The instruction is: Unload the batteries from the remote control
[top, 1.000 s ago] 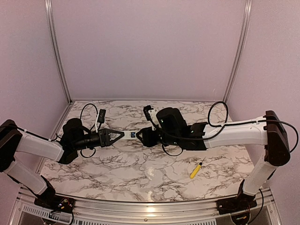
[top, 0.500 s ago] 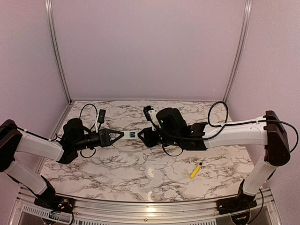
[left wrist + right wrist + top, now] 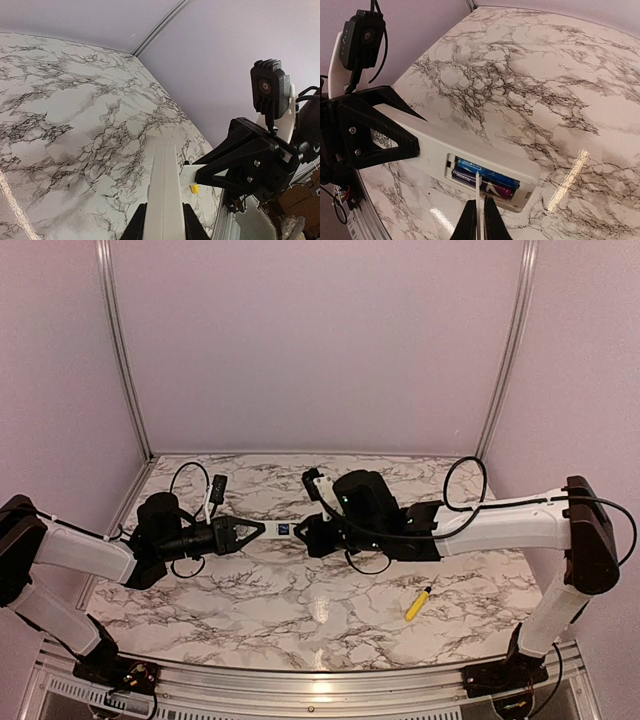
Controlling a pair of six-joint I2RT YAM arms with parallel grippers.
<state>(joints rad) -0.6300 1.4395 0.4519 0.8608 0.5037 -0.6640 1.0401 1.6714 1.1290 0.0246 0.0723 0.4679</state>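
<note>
The remote control is a white bar held above the table between the arms. My left gripper is shut on its label end; in the left wrist view the bar runs up from the jaws. The right wrist view shows the remote with its compartment open and two batteries inside, a blue one and a dark purple one. My right gripper is shut on the thin white cover piece, seen edge-on just in front of the batteries. It also shows in the left wrist view.
A yellow-handled screwdriver lies on the marble table at the front right, under the right arm. Purple walls close the back and sides. A metal rail runs along the near edge.
My right gripper has shifted very slightly left toward the remote's open end. The left arm and the remote have not visibly moved.
</note>
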